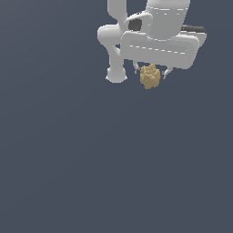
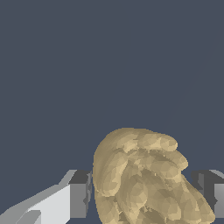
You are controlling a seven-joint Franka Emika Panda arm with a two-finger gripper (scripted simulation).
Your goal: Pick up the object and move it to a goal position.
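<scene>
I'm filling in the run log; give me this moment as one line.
end effector: open around tan-gold clump | fingers: one each side | goal marker: none visible

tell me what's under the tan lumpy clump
Only flat dark grey-blue surface shows beneath the lumpy tan-gold clump between the white gripper's fingers; the patch directly below it is hidden in the wrist view.

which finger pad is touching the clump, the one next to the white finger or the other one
The dark pad by the white finger sits against the tan clump; the other pad shows a gap.
</scene>
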